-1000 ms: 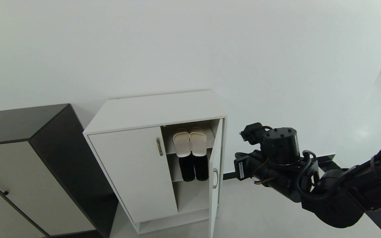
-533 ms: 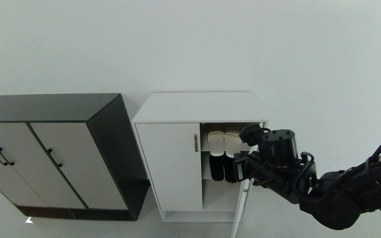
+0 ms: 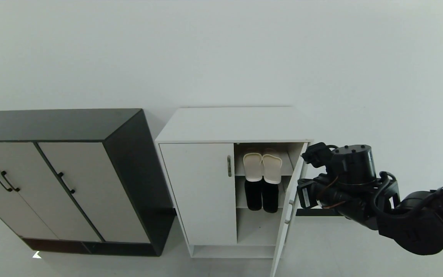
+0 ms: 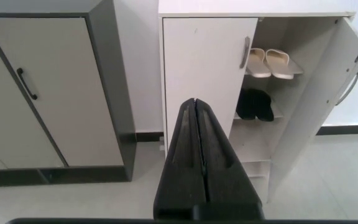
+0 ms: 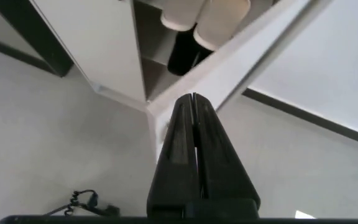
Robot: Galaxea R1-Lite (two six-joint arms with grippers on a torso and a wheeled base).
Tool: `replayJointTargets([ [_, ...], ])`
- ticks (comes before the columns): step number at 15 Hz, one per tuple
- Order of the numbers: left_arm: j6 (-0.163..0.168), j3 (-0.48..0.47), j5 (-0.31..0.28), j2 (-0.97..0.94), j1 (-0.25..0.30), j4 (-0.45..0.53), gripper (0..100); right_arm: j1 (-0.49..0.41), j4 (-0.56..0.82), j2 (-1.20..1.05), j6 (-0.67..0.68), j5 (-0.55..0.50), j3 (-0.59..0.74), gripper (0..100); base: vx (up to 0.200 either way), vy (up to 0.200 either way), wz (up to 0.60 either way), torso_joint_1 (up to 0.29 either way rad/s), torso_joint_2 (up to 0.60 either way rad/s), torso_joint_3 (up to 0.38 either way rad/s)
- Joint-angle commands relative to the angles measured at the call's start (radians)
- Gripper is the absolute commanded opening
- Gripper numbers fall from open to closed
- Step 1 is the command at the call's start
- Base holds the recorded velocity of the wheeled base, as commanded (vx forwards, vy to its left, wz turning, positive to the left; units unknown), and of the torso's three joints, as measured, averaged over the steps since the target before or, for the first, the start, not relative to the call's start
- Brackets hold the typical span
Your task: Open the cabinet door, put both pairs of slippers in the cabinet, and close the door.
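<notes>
The white cabinet (image 3: 229,123) stands against the wall with its left door shut and its right door (image 3: 290,200) swung open. A white pair of slippers (image 3: 262,167) lies on the top shelf, and a black pair (image 3: 261,195) on the shelf below. My right arm's wrist (image 3: 350,179) hangs just beyond the open door's outer side. The right gripper (image 5: 193,97) is shut on nothing, its tip close to the door's (image 5: 247,59) edge. Farther back, the left gripper (image 4: 195,101) is shut and empty, facing the cabinet's shut door (image 4: 207,74).
A black cabinet (image 3: 129,169) with light doors stands close against the white one's left side. Bare floor (image 3: 321,246) lies in front of and to the right of the open door. A dark skirting strip (image 3: 317,212) runs along the wall.
The head camera swung, so the cabinets now face me squarely. Since half a second ago my right arm has moved right, from in front of the open compartment to the door's outer side.
</notes>
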Motion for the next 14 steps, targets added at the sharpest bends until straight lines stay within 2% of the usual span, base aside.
replayJointTargets([
  [1,0.0,0.0,0.0,0.001,-0.001,0.0,0,-0.023,0.04,-0.052,-0.021,0.001,0.012,0,0.0,0.0,0.0,0.0,0.0,0.0],
  [2,0.0,0.0,0.0,0.001,-0.001,0.0,0,-0.023,0.057,-0.054,-0.022,0.003,0.023,0,0.0,0.0,0.0,0.0,0.0,0.0],
  [5,0.0,0.0,0.0,0.001,-0.001,0.0,0,-0.023,0.071,-0.037,-0.025,0.003,0.051,0,0.2,0.0,0.0,-0.004,-0.01,0.005],
  [14,-0.002,0.0,0.0,0.001,-0.001,0.0,0,0.005,0.074,0.041,-0.024,0.018,0.04,0,0.0,0.0,0.0,0.0,0.0,0.0],
])
